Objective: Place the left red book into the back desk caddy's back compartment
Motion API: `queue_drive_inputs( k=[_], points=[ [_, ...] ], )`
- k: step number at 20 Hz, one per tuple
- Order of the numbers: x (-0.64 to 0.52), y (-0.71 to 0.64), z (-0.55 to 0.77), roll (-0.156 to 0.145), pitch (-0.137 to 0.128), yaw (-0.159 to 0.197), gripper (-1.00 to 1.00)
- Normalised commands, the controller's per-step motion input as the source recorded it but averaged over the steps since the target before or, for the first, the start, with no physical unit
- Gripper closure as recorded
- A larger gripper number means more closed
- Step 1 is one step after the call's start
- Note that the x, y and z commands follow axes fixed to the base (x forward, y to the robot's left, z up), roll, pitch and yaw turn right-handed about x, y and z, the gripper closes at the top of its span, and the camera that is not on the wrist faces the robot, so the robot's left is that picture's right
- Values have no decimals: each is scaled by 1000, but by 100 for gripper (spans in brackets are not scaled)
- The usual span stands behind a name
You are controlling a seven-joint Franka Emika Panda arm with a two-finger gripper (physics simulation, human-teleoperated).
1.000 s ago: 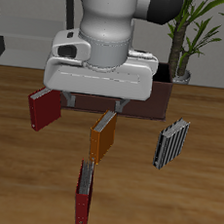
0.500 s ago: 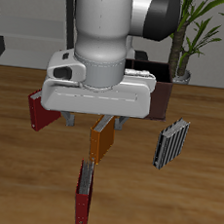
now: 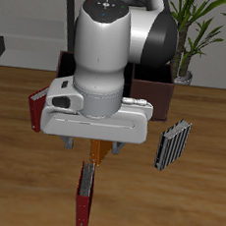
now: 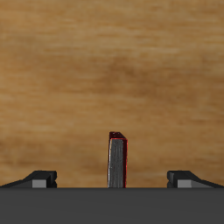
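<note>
The left red book (image 3: pixel 85 193) stands on edge near the table's front edge, bright red with a grey page block. The wrist view shows its red-and-grey edge (image 4: pixel 117 160) between my two fingers (image 4: pixel 39 179), which are spread wide apart. My gripper (image 3: pixel 94 145) hangs open above the table, just behind that book, holding nothing. The back desk caddy (image 3: pixel 153 86) is a dark reddish-brown box farther back, mostly covered by my arm. Its back compartment is hidden.
An orange book (image 3: pixel 100 151) stands under my hand, mostly covered. A darker maroon book (image 3: pixel 38 108) leans farther back at one side. A grey striped book (image 3: pixel 173 144) stands at the other side. A potted plant (image 3: pixel 189 39) rises behind the caddy.
My hand has come forward toward the table's front edge and lower, now covering most of the orange book. The books have not moved.
</note>
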Motion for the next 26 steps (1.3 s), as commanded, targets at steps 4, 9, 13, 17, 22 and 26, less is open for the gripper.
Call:
queue_drive_inputs(
  k=[4,9,13,17,22,26],
  points=[
    [-43,-16,-183,-6,-17,-18,-100],
    [-58,-87,-329,-15,-33,-15,-100],
    [-57,-50,-434,-1,1,-5,-100],
    [-66,-45,-312,-16,8,18,-100],
    [-58,-84,-286,-16,8,0,-100],
    [-64,-76,-273,-19,14,-9,-100]
  ],
)
